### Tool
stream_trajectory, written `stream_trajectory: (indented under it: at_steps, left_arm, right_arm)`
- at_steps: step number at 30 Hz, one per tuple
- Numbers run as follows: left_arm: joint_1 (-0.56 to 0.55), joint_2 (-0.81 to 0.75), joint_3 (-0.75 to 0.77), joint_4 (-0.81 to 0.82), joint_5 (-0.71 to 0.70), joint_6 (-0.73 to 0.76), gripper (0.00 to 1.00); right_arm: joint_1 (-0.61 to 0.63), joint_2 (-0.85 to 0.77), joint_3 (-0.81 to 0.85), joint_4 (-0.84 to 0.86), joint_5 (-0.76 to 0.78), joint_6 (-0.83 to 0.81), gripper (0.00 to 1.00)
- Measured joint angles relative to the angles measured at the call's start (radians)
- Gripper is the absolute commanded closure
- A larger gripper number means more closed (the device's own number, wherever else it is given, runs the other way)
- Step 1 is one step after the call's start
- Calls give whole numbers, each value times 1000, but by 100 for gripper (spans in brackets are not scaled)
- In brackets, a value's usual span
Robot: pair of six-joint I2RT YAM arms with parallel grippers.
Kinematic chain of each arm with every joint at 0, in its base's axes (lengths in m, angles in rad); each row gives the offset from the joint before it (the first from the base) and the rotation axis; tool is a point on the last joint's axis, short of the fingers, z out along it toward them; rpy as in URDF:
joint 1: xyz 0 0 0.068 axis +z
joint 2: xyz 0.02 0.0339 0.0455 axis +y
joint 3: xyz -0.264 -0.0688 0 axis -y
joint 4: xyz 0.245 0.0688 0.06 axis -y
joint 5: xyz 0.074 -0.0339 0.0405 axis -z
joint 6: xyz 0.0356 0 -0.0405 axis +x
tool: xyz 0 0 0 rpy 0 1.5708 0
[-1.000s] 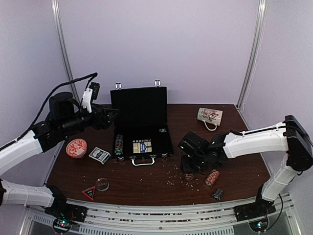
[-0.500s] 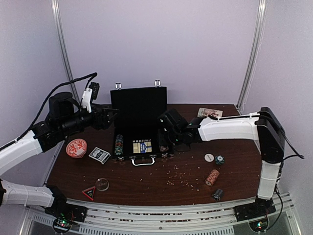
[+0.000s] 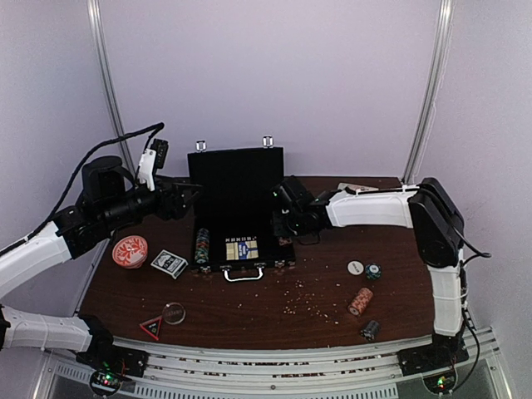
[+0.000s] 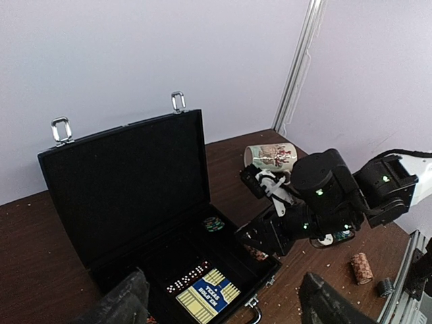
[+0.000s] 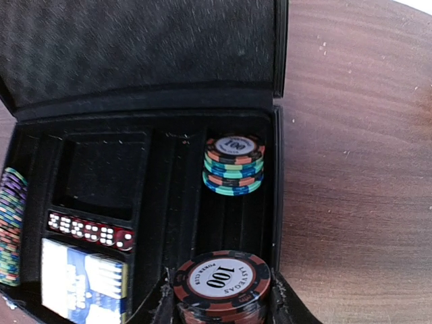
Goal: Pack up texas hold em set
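The black briefcase stands open at mid-table. Its tray holds a boxed card deck, red dice, a striped chip stack at the left and a short green-and-red chip stack in the right slot. My right gripper is shut on a red-and-black chip stack and holds it over the near end of that right slot; it shows above the tray's right side in the top view. My left gripper is open and empty, raised left of the lid.
A second boxed deck and the orange-red dish lie left of the case. A white button, a green chip, a toppled red chip stack and a small dark piece lie at the right. The mug lies behind.
My right gripper lifted the red-and-black chip stack from the table at the right and carried it left over the case's right slot. The white button and green chip came into view. The left arm stayed.
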Motion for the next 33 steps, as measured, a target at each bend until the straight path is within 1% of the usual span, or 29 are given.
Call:
stream_trajectory:
  at_steps: [3,4,7,9,12,15,22,25,29,33]
  left_arm:
    - [0,0,0,0,3,0,20]
    - [0,0,0,0,3,0,20]
    - [0,2,0,0,4,0,20]
    - [0,2,0,0,5,0,20]
    - [0,3,0,0,6,0,20]
    - [0,5,0,0,6,0,20]
    - [0,10,0,0,7,0,20]
    - [0,12,0,0,7,0,20]
    - [0,16,0,0,7,0,21]
    - [0,18,0,0,6,0,20]
  right_arm:
    - [-5,32,11,-2,-27,-5,71]
    - [-5,45,15,1,-45,-5,68]
    - [-7,63,18,3,-70,-14,49]
    - [-12,63,22,-2,-83,-13,40]
    - [-21,58,21,4,-89,-26,35]
    - [-23,32,-11,19,-90,-45,34]
    - [-23,-128,-182,35,-89,-80,35]
    - [-18,-163,-230,46,-92,-90,39]
    - [-10,-166,-261,53,-98,-95,47]
    - [-7,-166,-288,60,-107,-93,49]
